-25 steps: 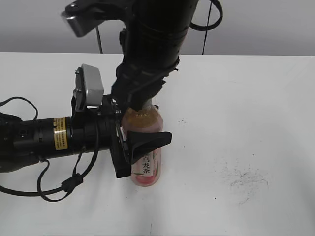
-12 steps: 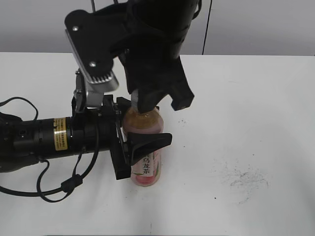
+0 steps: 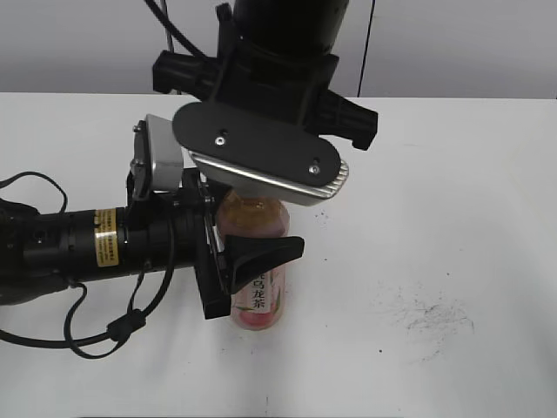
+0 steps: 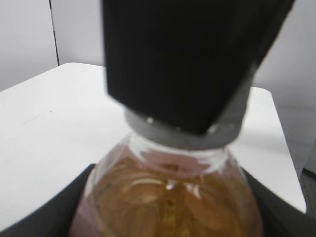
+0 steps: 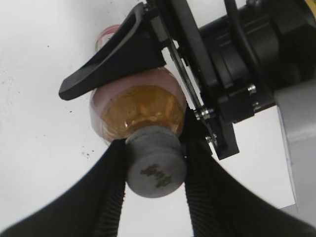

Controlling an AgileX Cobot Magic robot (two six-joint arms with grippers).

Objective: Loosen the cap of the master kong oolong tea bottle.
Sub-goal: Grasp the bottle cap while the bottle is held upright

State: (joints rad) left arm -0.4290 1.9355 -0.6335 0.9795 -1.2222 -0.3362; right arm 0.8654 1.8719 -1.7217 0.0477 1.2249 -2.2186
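Note:
The master kong oolong tea bottle (image 3: 257, 296) stands upright on the white table, amber tea in it, pink label with black characters. My left gripper (image 3: 252, 252) is shut on its body from the left; the bottle's shoulder fills the left wrist view (image 4: 168, 197). My right gripper (image 5: 155, 170) comes down from above and is shut on the grey cap (image 5: 155, 165), its fingers pressed on both ribbed sides; the bottle (image 5: 136, 106) shows below the cap. In the exterior view the right wrist hides the cap. In the left wrist view the cap's lower rim (image 4: 177, 133) shows under the dark right gripper.
The white table (image 3: 452, 192) runs out to the right with faint dark scuff marks (image 3: 431, 313). The left arm and its cable (image 3: 52, 252) lie along the table at the left. A grey wall stands behind.
My right wrist has turned about the bottle's axis; its camera plate has swung from the upper left round to the front. The bottle and left gripper have stayed put.

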